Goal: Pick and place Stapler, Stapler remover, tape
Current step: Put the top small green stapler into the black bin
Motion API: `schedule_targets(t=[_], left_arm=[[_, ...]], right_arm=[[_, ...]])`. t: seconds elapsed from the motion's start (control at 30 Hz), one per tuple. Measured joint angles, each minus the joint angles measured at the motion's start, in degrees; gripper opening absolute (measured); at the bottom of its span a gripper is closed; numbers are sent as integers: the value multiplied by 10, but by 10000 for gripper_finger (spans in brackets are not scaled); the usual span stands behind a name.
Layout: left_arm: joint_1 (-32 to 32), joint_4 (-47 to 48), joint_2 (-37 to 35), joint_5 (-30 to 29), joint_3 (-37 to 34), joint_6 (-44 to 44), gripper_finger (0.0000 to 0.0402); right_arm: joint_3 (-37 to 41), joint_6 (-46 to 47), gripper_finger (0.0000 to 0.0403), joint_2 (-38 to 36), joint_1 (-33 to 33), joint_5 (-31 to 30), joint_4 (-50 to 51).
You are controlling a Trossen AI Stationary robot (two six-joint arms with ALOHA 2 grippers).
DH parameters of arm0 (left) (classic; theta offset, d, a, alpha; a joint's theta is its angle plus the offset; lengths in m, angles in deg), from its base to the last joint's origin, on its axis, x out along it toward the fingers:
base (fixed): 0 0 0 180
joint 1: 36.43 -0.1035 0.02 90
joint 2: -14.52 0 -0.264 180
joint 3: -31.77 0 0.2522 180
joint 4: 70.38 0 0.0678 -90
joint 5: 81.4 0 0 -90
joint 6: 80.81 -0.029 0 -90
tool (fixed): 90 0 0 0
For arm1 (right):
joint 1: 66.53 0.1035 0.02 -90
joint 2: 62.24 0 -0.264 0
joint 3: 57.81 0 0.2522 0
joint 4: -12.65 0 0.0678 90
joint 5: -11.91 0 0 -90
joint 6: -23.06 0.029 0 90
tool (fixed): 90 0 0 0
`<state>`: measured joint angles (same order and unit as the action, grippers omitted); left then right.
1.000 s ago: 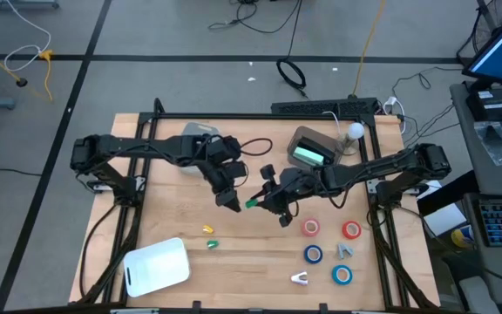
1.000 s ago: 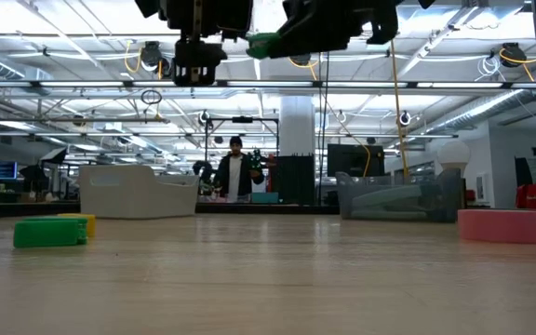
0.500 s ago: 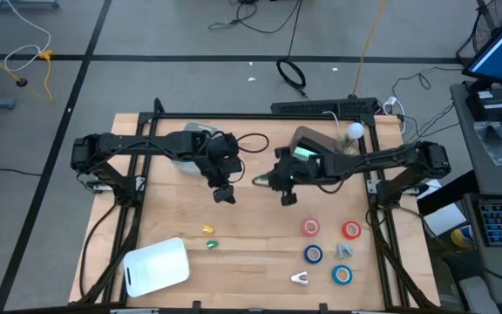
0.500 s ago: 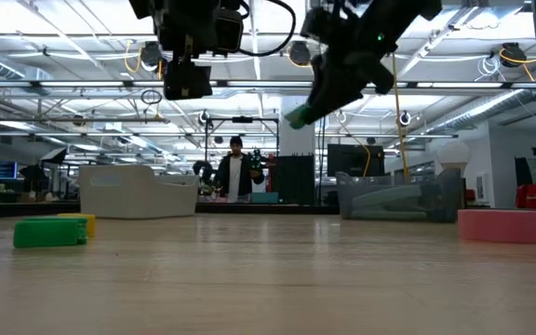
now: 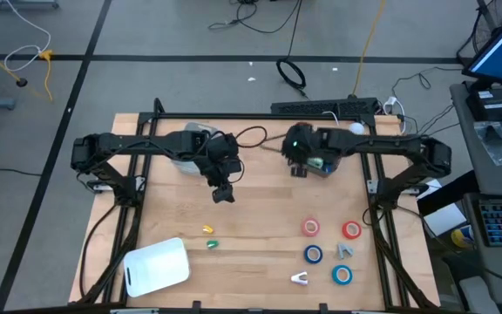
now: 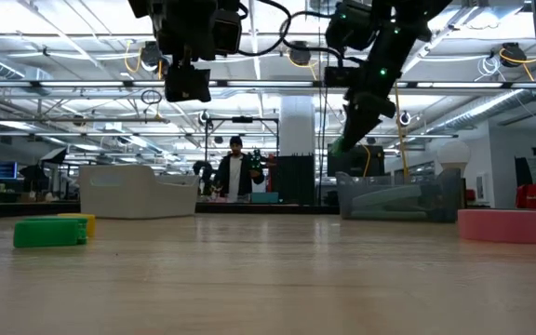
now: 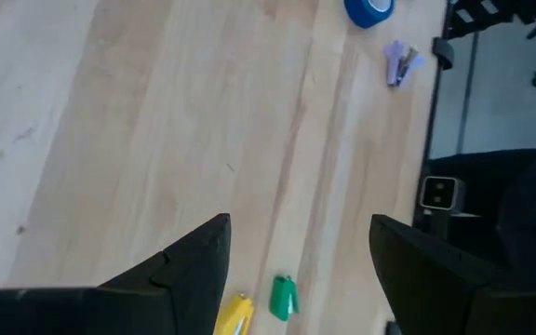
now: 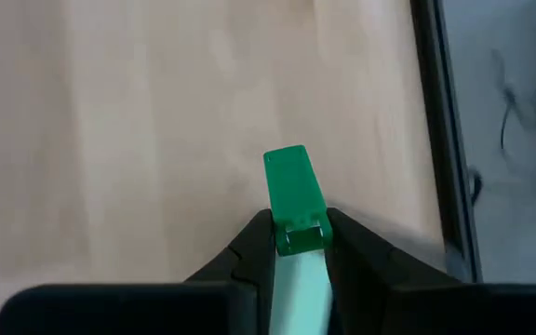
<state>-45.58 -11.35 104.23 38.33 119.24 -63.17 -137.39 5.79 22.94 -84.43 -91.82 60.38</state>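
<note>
Table contents, left to right. White bin [image 5: 156, 267]: near front left corner of the wooden table [image 5: 260, 235], lying flat. Left gripper [image 5: 222, 194]: hovering above the table centre-left, fingers [image 7: 194, 270] spread apart and holding nothing. Yellow stapler [image 5: 207, 229] and green stapler [image 5: 212, 244]: on the boards just in front of the left gripper, side by side, well clear of its fingers; the left wrist view shows them between the open fingers, with a blue tape roll and a stapler remover beyond. Right gripper [image 5: 298, 166]: raised over the clear bin [image 5: 321, 150] at the back of the table, fingers clamped on a green stapler [image 8: 294, 200] that juts out past the fingertips. This held stapler is plain only in the right wrist view; from overhead the arm covers most of it, and the low view shows only a green tip under the arm. Tape: two red rolls [image 5: 310, 228] and two blue rolls [image 5: 313, 254] grouped front right, well apart from both grippers. Stapler removers: one [image 5: 345, 250] among the rolls, one white [image 5: 300, 278] nearer the front edge. The low view alone shows a person [image 6: 235, 176] standing in the room behind.
</note>
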Motion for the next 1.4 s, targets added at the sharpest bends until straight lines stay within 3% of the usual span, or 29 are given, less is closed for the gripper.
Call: schedule_targets(t=[0.33, 0.57, 0.9, 1.4], left_arm=[[0, -1, 0, -74, 0, -14, 255], [0, -2, 0, -89, 0, -30, 255], [0, -24, 0, -89, 0, -29, 255], [0, -27, 0, -89, 0, -11, 255]], right_arm=[[3, -20, 71, -18, -102, 38, 50], [44, -108, 71, -17, -139, 65, 20], [73, -201, 71, -13, -147, 93, -55], [83, -214, 71, 30, -155, 91, -92]])
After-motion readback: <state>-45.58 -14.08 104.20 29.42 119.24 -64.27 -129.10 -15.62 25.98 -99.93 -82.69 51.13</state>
